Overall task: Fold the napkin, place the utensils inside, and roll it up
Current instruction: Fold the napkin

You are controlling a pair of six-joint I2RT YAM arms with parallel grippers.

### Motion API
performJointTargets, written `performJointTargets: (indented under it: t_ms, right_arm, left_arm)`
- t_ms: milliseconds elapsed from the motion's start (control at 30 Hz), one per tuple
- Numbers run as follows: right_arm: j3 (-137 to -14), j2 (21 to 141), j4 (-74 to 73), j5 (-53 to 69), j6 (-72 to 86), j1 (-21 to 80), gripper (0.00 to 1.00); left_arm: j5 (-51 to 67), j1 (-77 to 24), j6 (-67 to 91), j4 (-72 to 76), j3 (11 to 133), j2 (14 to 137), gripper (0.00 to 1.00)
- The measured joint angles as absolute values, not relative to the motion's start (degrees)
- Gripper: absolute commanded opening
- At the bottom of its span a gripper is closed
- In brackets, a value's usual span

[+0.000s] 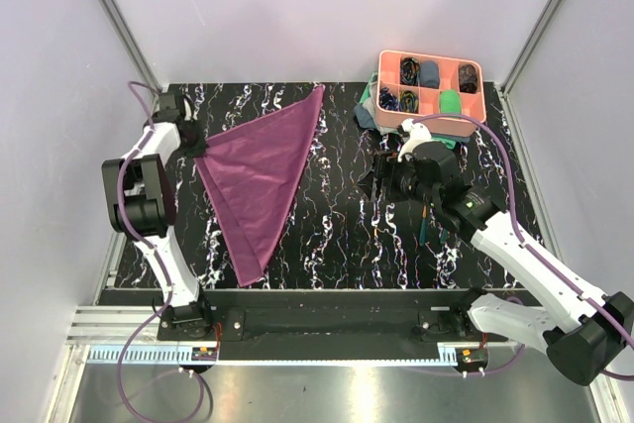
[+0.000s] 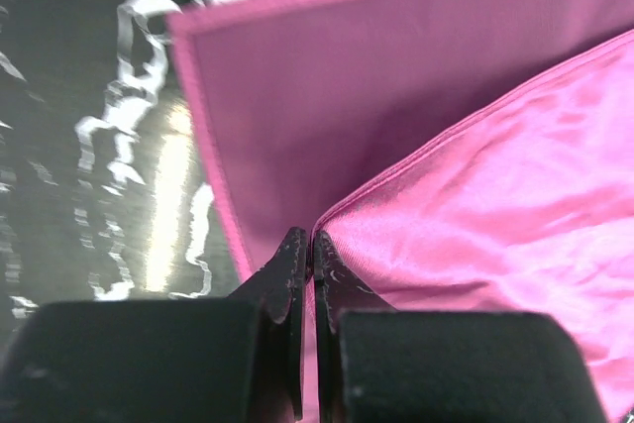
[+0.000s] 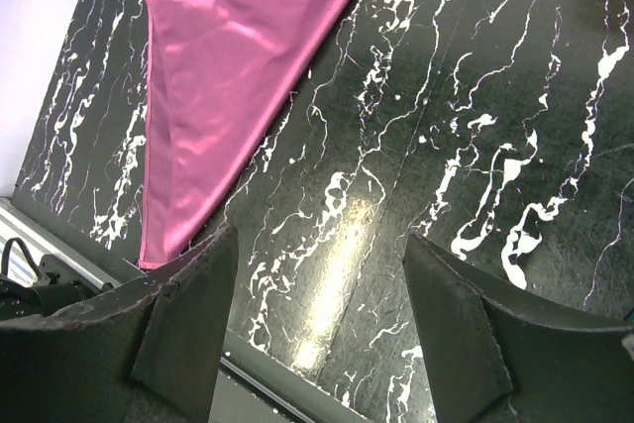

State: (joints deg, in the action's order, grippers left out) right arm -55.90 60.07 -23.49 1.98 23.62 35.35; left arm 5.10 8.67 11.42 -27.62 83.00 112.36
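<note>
Napkin (image 1: 260, 180): satiny cloth w/ sheen; table (image 1: 337, 245): glossy blk marble-look.

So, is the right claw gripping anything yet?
No, the right claw stands open, with only the table showing in the gap.

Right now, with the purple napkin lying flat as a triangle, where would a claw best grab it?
At a corner, coming in low from outside the cloth. The napkin lies flat on the table, so only its thin hemmed edges offer a pinch. The left claw is shut on the left corner that way.
</note>
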Motion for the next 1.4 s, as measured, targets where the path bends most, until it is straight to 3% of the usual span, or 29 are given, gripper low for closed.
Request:
performJointTargets:
  t_ms: [500,1267,1333,1400]
  right_arm:
    - [-54.94,59.11,-25.32,1.93,23.81,35.35,0.77]
    - [-54.94,61.45,-26.04,1.06,23.81,35.35,0.77]
    - [-54.94,61.65,-26.06,0.82,23.83,35.35,0.78]
    - [-54.94,61.87,-26.11,0.3,23.92,35.35,0.79]
  left_arm:
    - [2.94,10.74,8.43,-32.1,95.9,120.75,0.0]
    - [2.5,12.23,7.46,-34.72,101.73,126.41,0.0]
    - [2.5,12.27,7.49,-34.89,102.24,126.85,0.16]
    - [2.5,12.29,7.2,-35.05,102.69,127.26,0.37]
